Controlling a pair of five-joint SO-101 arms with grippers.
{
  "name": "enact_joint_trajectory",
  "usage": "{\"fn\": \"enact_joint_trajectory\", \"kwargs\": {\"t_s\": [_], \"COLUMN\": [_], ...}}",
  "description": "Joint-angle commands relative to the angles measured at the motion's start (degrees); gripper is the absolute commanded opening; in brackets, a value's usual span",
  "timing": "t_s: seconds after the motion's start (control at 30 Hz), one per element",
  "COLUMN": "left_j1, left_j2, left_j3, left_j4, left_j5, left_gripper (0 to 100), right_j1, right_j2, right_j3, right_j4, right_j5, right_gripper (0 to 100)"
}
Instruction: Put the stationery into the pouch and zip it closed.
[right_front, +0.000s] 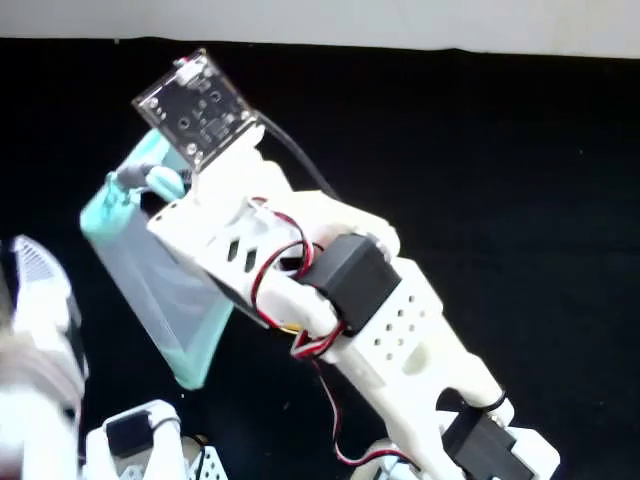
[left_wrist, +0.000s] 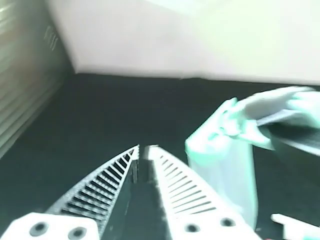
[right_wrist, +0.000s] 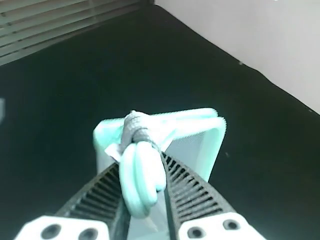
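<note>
A mint-green pouch with a see-through mesh side is held tilted above the black table, near its left side. My right gripper is shut on the pouch's mint cord zipper pull, at the pouch's upper end. Beyond the fingers the pouch hangs down. My left gripper sits low by the table's left edge, fingertips together and holding nothing. The pouch is a short way beside it, not touching. I cannot tell what is inside the pouch.
The right arm with its red and black wires crosses the middle of the table from the near right. A white wall runs along the far edge. Bare black table lies to the right and behind the pouch.
</note>
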Motion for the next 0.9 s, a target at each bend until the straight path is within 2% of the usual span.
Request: {"fn": "enact_joint_trajectory", "kwargs": {"t_s": [0.0, 0.13, 0.5, 0.77, 0.87], "left_j1": [-4.5, -5.8, -5.9, -5.8, -1.4], "left_j2": [1.2, 1.7, 1.9, 1.8, 1.3], "left_j3": [2.1, 4.6, -0.1, -3.8, -3.7], "left_j4": [0.0, 0.2, 0.7, 0.6, 0.9], "left_j5": [0.6, 1.1, 15.6, 21.7, 21.5], "left_gripper": [19, 20, 20, 20, 20], "right_j1": [-1.8, -3.2, -0.4, -1.0, -1.0], "right_j2": [-0.7, -0.7, -0.4, 1.6, 3.6], "right_j3": [-4.9, -6.8, -6.9, -5.2, -5.1], "right_j4": [-1.1, -1.0, -3.2, -6.5, -6.5], "right_j5": [-0.4, -0.4, -0.7, -0.7, -0.7], "right_gripper": [0.6, 0.6, 0.6, 0.6, 0.6]}}
